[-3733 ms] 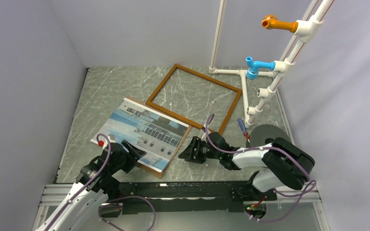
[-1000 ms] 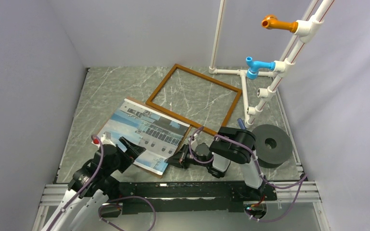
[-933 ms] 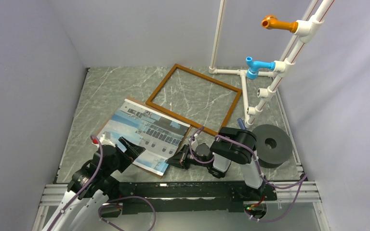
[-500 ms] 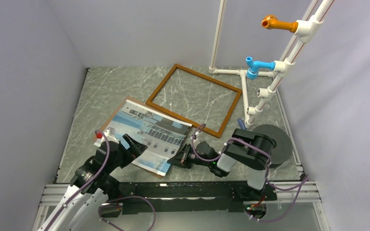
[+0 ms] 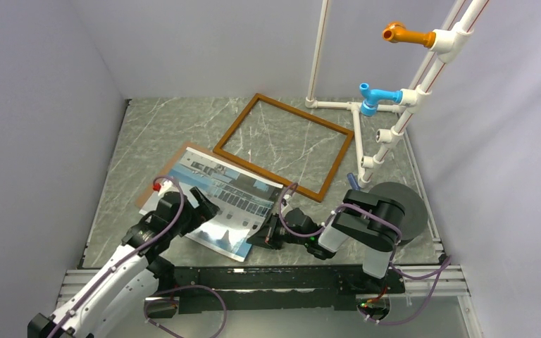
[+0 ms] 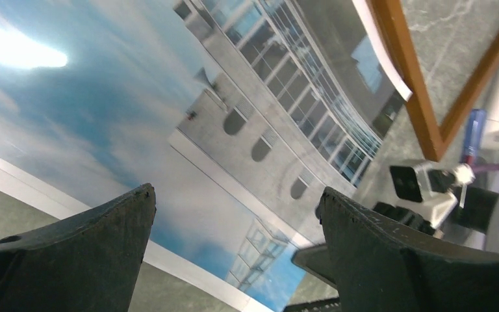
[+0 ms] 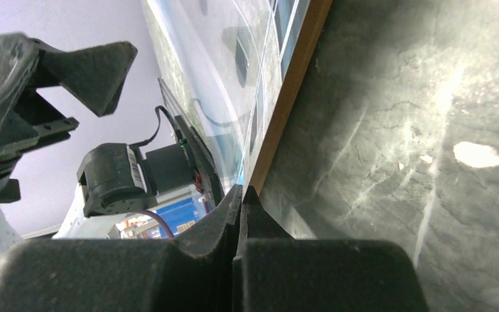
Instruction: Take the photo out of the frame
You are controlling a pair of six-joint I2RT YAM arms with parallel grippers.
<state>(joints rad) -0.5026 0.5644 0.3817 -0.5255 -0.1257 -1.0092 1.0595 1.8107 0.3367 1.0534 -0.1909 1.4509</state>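
The photo (image 5: 218, 193) lies on the table (image 5: 148, 134), outside the frame (image 5: 304, 113) and just near-left of it. The left gripper (image 6: 234, 195) hovers over it, spread wide. The right gripper (image 7: 240, 192) — fingers pressed together — meets its near-right edge.

Grey marbled table (image 5: 148, 127), and here's what's lying on it. The reddish-brown frame (image 5: 304, 113) lies flat toward the far middle, with stone showing through its open centre. Just beside it on the near left there's a light-brown board (image 5: 169, 163) with the photo (image 5: 218, 193) on top, set off so a strip of board shows on the left. Over on the right sits a dark grey disc (image 5: 410, 201), and the white pipe stand (image 5: 357, 144) has its feet at the far right.
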